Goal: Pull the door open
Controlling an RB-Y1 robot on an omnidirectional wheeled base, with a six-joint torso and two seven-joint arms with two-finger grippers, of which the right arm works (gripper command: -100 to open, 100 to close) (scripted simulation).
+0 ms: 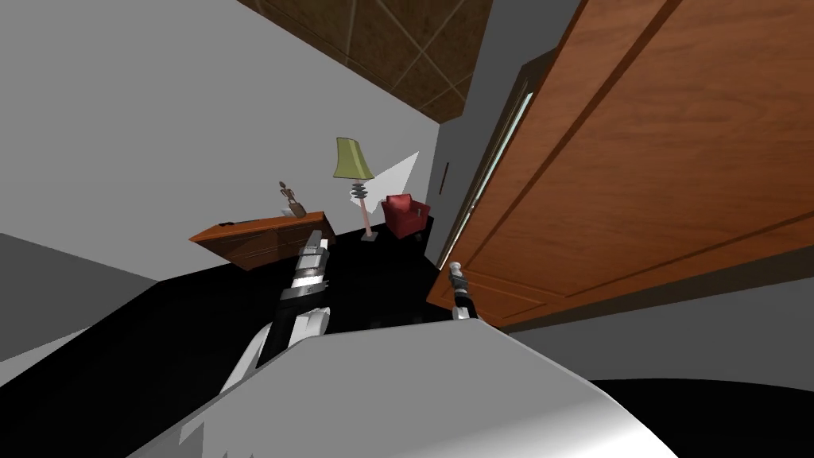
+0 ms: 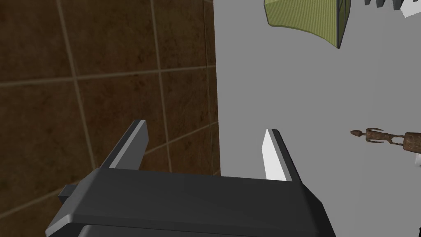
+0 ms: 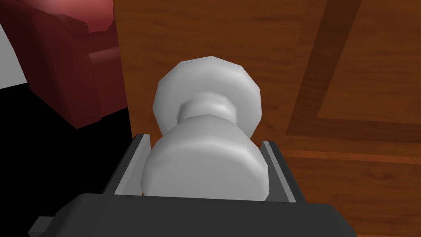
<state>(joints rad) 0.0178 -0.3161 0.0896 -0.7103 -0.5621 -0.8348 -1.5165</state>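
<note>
My right gripper (image 3: 205,142) is pinching the pale grey knob (image 3: 207,94) near the edge of the wooden door (image 3: 353,61), which is standing ajar at my 1 o'clock. My left gripper (image 2: 205,131) is hovering at 11 o'clock, fingers spread. Past the door's edge, around 12 o'clock, a red armchair (image 1: 405,213), a green-shaded lamp (image 1: 353,159) and a sideboard (image 1: 262,234) bearing a figurine (image 1: 292,199) are standing.
</note>
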